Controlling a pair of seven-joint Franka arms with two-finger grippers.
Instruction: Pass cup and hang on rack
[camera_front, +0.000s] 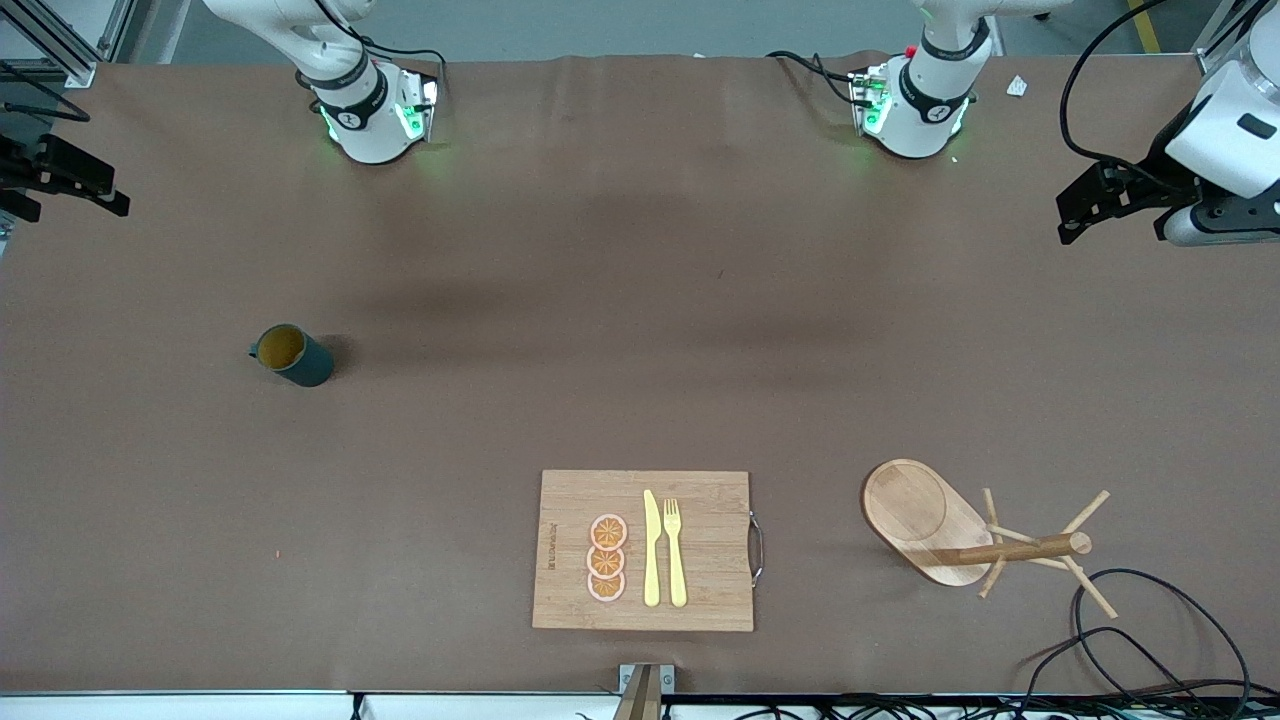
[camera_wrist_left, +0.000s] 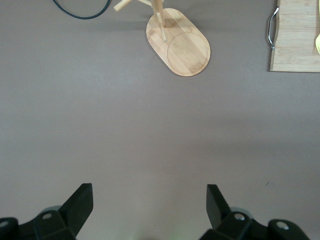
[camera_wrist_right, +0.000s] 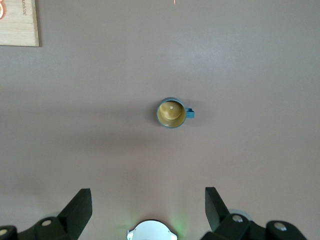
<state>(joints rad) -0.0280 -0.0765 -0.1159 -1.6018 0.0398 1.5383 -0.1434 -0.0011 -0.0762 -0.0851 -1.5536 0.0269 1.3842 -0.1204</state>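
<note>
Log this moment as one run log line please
cup upright on table, untouched | rack empty | left end effector open, waiting | right end effector open above cup | phase: pre-grasp

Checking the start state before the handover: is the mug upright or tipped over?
Upright. The teal mug stands on its base, its open mouth up and showing the yellow inside.

Dark teal cup with a mustard-yellow inside stands upright at the frame's middle left. Bamboo rack stands at lower right, pegs empty.

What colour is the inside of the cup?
Mustard yellow inside the dark teal cup; the right wrist view, looking straight down into it, shows this best.
</note>
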